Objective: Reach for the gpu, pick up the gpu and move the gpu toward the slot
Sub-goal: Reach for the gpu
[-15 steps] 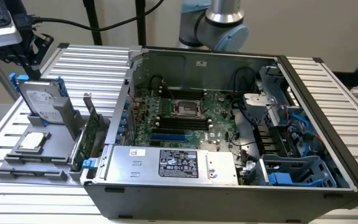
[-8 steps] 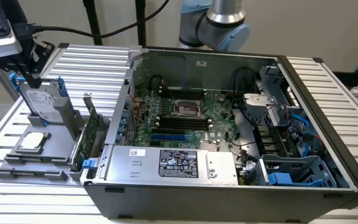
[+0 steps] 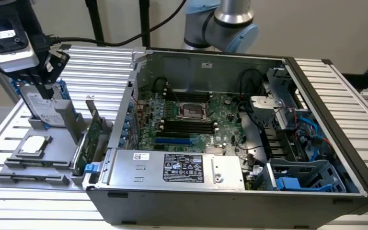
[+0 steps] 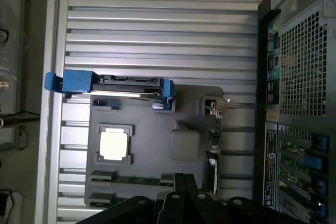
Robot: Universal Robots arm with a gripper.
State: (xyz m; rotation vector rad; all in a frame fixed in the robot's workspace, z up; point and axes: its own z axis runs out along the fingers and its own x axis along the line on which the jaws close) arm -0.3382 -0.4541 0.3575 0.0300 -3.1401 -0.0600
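Observation:
The gpu (image 3: 93,136) is a thin green card that stands on edge in the grey holder tray (image 3: 17,170), just outside the open computer case. In the wrist view the gpu (image 4: 214,142) is a narrow dark strip with a silver bracket end. My gripper (image 3: 43,93) hangs high over the tray, to the exterior view's left of the gpu and apart from it. In the wrist view the dark gripper (image 4: 185,184) stands over the tray. A blue slot (image 3: 173,142) lies on the motherboard inside the case.
The tray also carries a square silver chip (image 3: 34,143) and the hard drive with blue rails (image 4: 110,85). The open case (image 3: 337,143) holds a motherboard, cables and a grey power supply (image 3: 178,167). Its perforated back wall (image 4: 302,77) rises beside the gpu. Ribbed aluminium table (image 3: 101,72) lies all around.

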